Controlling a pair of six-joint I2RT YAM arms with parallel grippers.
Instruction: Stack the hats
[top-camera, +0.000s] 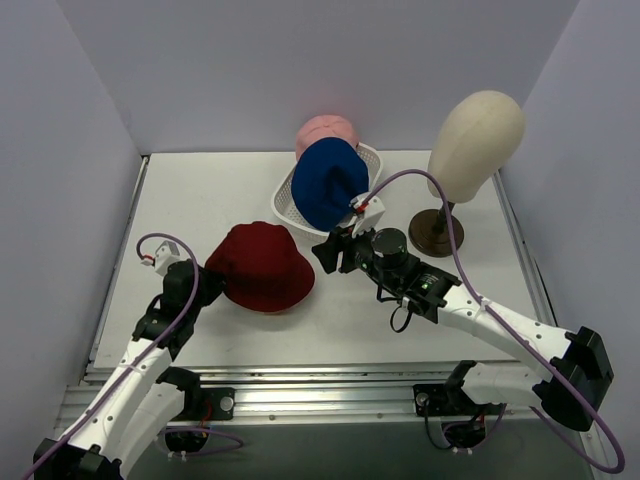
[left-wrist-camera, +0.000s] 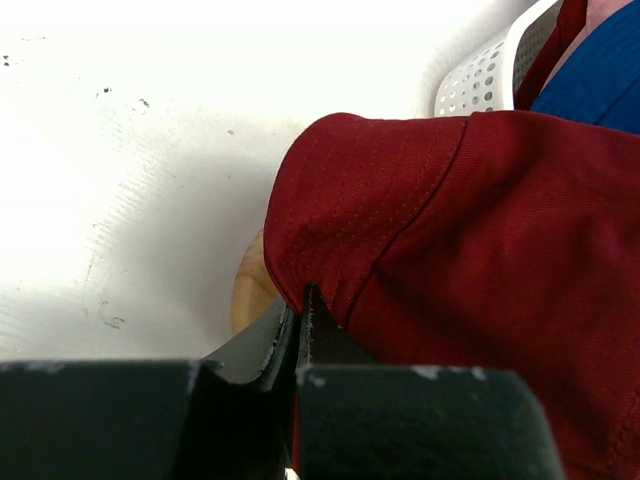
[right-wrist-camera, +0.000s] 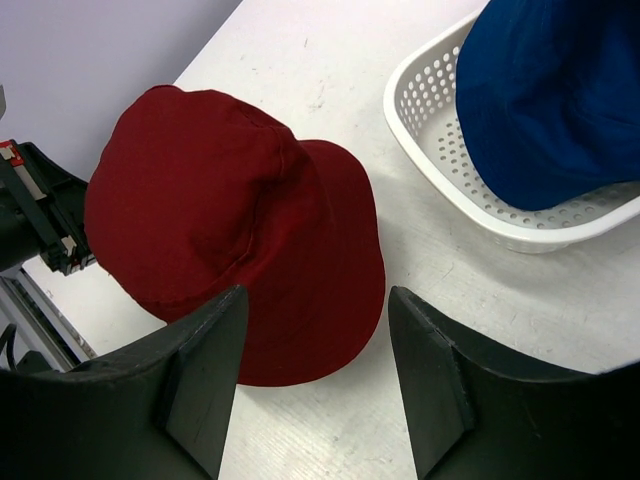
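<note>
Now: left claw pinches the red hat, right claw gapes beside it

Low at the left, the left claw (left-wrist-camera: 301, 305) is clenched on the near-left brim edge of the dark red hat (top-camera: 260, 266), which lies crown up over a tan hat on the white worktop (top-camera: 200, 200), near the middle. Just right of that hat, the right claw (right-wrist-camera: 315, 300) hangs released, its jaws spread wide and holding nothing. Farther back, the blue hat (top-camera: 328, 182) sits in the white perforated basket (top-camera: 285, 207), and the pink hat (top-camera: 325, 130) shows at the basket's far end, partly hidden behind the blue one. A cream mannequin head (top-camera: 478, 140) stands on its brown stand at the far right
</note>
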